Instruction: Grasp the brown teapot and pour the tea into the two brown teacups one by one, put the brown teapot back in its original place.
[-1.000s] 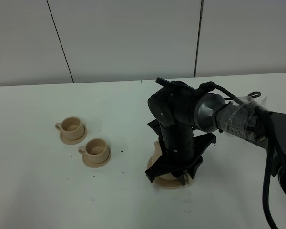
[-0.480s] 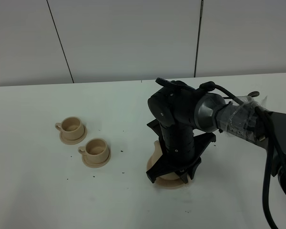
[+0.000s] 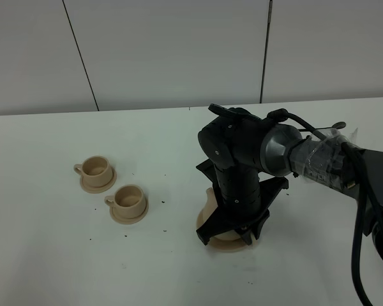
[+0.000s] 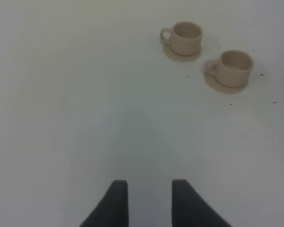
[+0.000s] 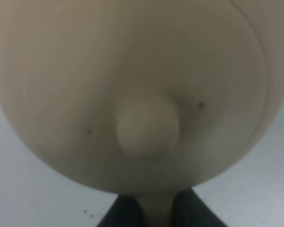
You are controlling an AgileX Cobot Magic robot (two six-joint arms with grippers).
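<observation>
- Grip: right gripper is closed on the teapot. In the right wrist view the two dark fingers pinch the handle, with the lid knob straight ahead of them.
- Teapot position: on the big saucer, near the front edge of the table and right of its middle. The arm hides most of it, and it does not look lifted.
- Cups: far cup and near cup each sit on a small saucer toward the left edge, close together and well apart from the teapot.
- Left gripper: jaws apart, holding nothing, hanging over bare table short of the cups.
- Step in hand (judgement): lift after the grasp.
- Lift: raise straight up and level until the base clears the saucer. The pinch is on a thin handle, so the heavy body may swing or rotate in the jaws.
- Carry: move slowly toward the cups with the spout leading.
- Lid: it looks loose-fitting, so tip gently when pouring.
- Pour order: I would start with the near cup, as it needs the shorter reach.
- Return: the big saucer should not get dragged, since the teapot goes back on it.
</observation>
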